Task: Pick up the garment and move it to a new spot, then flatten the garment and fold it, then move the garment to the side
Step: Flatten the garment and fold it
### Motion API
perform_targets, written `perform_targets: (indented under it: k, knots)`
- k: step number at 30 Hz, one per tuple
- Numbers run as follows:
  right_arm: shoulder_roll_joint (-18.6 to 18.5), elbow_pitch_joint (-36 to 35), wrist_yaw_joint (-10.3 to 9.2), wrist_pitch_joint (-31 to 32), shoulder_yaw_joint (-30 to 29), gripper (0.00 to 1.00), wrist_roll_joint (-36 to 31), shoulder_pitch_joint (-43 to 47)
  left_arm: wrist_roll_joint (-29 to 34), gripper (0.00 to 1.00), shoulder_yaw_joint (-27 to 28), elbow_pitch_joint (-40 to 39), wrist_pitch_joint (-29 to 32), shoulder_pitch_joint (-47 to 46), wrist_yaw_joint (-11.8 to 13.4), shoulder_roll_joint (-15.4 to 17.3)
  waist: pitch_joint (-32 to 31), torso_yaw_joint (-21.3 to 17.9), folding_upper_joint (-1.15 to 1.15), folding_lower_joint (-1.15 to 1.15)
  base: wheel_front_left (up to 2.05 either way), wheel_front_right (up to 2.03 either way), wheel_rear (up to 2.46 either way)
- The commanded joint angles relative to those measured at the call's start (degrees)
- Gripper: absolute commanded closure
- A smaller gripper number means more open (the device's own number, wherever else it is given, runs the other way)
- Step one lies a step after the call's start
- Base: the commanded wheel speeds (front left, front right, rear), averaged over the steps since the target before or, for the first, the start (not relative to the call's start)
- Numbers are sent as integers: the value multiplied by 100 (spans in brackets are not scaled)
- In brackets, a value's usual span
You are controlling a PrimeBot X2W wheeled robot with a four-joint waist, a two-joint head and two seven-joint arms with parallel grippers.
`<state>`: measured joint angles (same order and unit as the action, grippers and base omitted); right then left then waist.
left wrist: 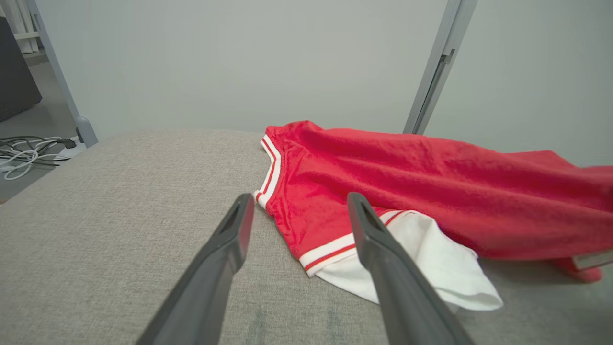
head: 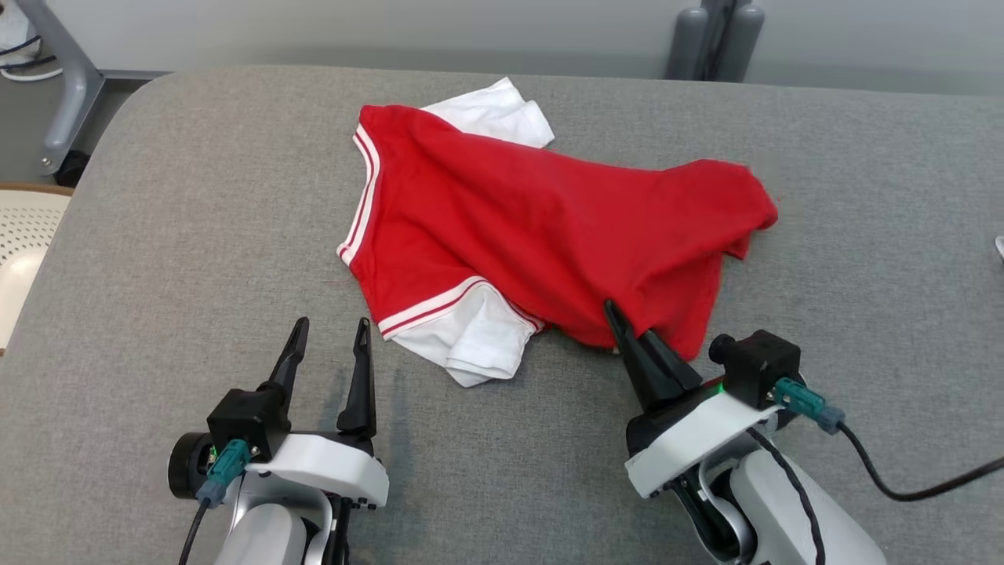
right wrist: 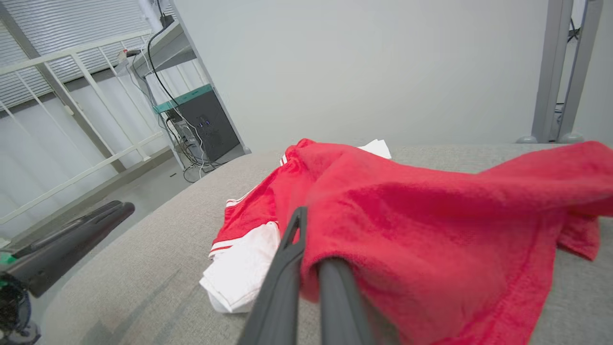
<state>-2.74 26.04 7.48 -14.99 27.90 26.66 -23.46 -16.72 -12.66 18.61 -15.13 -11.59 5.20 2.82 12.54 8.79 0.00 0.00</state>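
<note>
Sprawling crumpled across the middle of the grey padded table (head: 196, 235), the red garment (head: 541, 227) lies in the head view as limp, light knit cloth. It looks soft enough to sag and bunch from any single pinch, so a hold on a hem or corner should carry it better than a grab at the loose middle. The right gripper (head: 620, 318) sits at the garment's near edge, its fingers drawn together with red cloth over their tips. The left gripper (head: 331, 323) hovers spread wide above bare table, just beside the near white sleeve (head: 471, 345), touching nothing.

In the left wrist view, that claw's two fingers stand far apart with nothing between them. The striped band (left wrist: 330, 251) and the sleeve lie just ahead.

In the right wrist view, the fingers are pressed close, and a fold of red fabric drapes over and between them. Judging by how the cloth rises to the tips, this is a pinch on the near edge. With a one-point hold, the rest of the garment will likely trail and twist on lifting.
</note>
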Motion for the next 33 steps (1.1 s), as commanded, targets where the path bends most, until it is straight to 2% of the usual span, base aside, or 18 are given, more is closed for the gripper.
perform_targets:
  k: [1,6,13,16,19,23,24,25,26,32,33]
  knots:
    - [-34,-169,3,-29,41,100,-125,64,25,0,26,-13,0,66,-25,23,-52,-69,0,0,0,0,0]
    - [-37,-989,2,71,-132,100,-584,465,35,0,68,-13,0,130,-32,22,-188,-203,0,0,0,0,0]
    - [-33,-2100,2,683,-910,100,-1221,1216,35,0,119,-79,0,191,-51,20,-252,-234,0,0,0,0,0]
    - [-38,-2234,2,893,-1222,100,-1435,1283,-4,0,82,-98,0,153,-55,22,-188,-173,0,0,0,0,0]
    - [-35,-1968,2,953,-1410,100,-1517,1034,-59,0,8,-103,0,85,-44,21,-95,-84,0,0,0,0,0]
    - [-42,-1118,2,969,-1574,100,-1603,424,-123,0,-80,-89,0,11,-17,20,41,63,0,0,0,0,0]
    - [-42,-1118,2,969,-1574,100,-1603,424,-123,0,-80,-89,0,11,-17,20,41,63,0,0,0,0,0]
    - [-61,-617,3,907,-1609,100,-1776,24,-164,0,-120,-75,0,-31,1,20,97,144,0,0,0,0,0]
    - [-61,-617,3,907,-1609,100,-1776,24,-164,0,-120,-75,0,-31,1,20,97,144,0,0,0,0,0]
    - [-38,809,3,716,-1369,99,-1854,-888,-248,0,-231,-48,0,-89,51,21,159,317,0,0,0,0,0]
    - [-37,968,2,655,-1312,67,-1818,-985,-256,0,-242,-38,0,-91,55,21,157,328,0,0,0,0,0]
